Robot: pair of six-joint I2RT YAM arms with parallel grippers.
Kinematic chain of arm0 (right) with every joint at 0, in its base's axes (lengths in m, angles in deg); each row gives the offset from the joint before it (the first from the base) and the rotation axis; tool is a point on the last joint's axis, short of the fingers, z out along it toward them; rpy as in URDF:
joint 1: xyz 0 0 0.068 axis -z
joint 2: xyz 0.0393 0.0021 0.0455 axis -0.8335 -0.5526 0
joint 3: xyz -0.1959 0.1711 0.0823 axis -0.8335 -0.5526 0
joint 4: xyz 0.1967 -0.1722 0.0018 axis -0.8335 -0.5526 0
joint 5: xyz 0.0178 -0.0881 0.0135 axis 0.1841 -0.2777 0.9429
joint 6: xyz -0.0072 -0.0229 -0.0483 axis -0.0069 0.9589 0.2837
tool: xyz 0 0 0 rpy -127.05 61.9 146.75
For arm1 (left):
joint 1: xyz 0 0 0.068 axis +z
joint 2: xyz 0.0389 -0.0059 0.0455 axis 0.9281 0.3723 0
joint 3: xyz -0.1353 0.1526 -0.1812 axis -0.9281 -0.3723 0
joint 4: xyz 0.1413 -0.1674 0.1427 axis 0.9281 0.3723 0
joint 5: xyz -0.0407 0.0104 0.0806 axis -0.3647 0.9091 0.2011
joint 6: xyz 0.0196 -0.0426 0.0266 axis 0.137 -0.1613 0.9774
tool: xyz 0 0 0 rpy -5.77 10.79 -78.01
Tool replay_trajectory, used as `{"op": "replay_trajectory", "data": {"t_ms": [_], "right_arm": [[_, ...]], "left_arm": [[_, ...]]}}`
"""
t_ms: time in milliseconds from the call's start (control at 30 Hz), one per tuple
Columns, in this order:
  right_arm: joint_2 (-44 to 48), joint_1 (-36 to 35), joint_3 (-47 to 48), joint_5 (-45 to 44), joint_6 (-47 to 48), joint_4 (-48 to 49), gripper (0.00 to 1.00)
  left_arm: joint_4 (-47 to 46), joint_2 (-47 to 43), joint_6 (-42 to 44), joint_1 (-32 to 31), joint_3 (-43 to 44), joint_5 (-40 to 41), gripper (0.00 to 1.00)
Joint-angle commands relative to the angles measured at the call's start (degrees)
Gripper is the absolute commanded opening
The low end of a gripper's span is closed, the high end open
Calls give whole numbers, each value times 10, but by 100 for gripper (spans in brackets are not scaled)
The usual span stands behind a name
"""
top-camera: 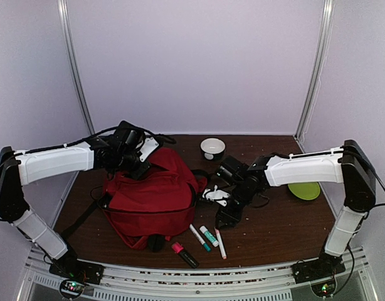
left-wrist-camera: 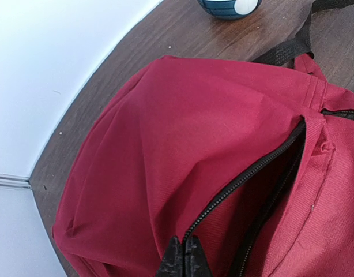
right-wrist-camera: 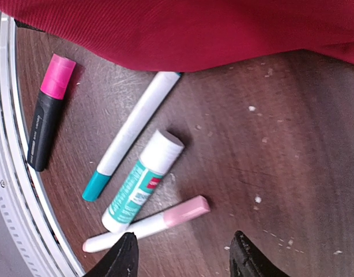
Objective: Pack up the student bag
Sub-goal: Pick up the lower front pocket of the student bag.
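One wrist view shows student bag (left-wrist-camera: pixel 165 144) zipper (left-wrist-camera: pixel 246 176) open.

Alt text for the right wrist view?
Four stationery items lie on the dark wooden table beside the red fabric backpack: a black highlighter with pink cap, a white pen with teal cap, a teal-labelled glue stick and a white marker with pink cap. The right arm's jaws stand open at the bottom edge.
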Motion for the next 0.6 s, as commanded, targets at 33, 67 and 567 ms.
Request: {"op": "replay_trajectory", "data": {"t_ms": [33, 67, 567], "right_arm": [[-30, -31, 15, -4, -29, 16, 55], [-32, -35, 17, -12, -33, 18, 55], [-103, -69, 72, -83, -74, 4, 46]], "left_arm": [[-41, -13, -35, 0, -12, -5, 0], [-41, -14, -37, 1, -13, -3, 0], [-51, -36, -51, 0, -39, 10, 0]]}}
